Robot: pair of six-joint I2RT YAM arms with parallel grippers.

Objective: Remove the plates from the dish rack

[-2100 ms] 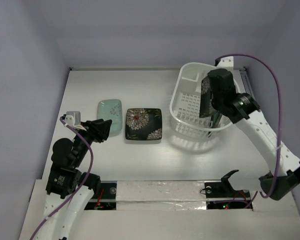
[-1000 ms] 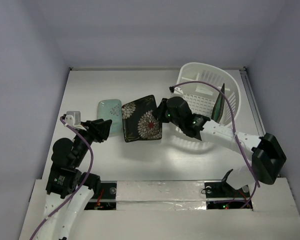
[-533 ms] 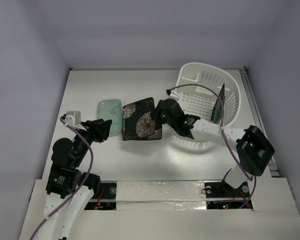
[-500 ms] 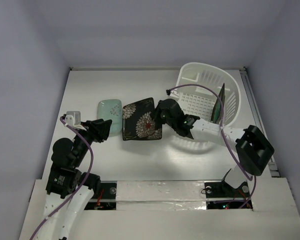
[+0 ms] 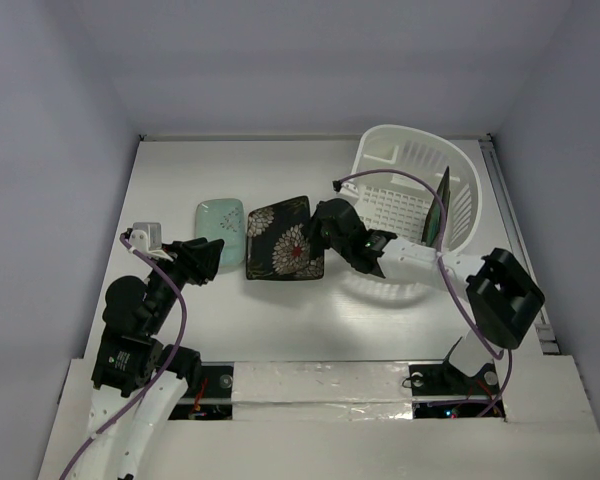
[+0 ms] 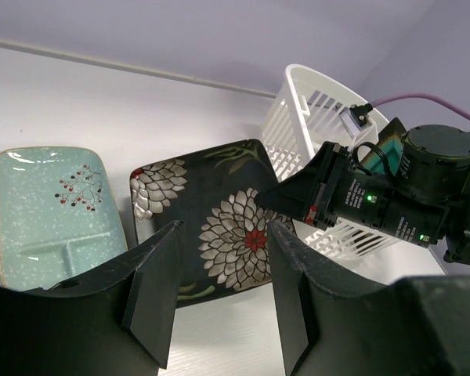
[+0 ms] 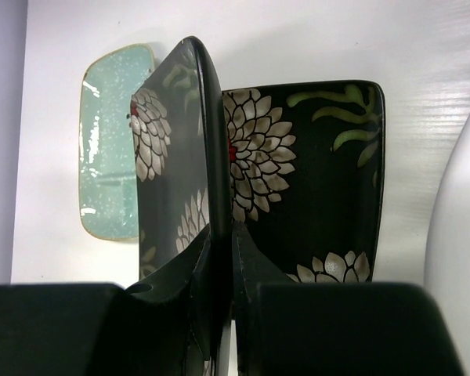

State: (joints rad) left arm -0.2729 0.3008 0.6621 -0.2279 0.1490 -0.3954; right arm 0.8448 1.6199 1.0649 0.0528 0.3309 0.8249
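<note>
Glazed ceramic by the look of it, so the dark floral plate [image 7: 168,149] should be stiff, slick and easily chipped. The right gripper [image 7: 222,235] pinches its rim, holding it tilted on edge over a second floral plate [image 7: 313,180] that lies flat on the table beside the mint plate [image 7: 110,141]. The left gripper [image 6: 223,258] hangs spread and empty, and a teal-centred plate [image 5: 438,212] stands in the dish rack [image 6: 294,117], best taken by its top edge.
</note>
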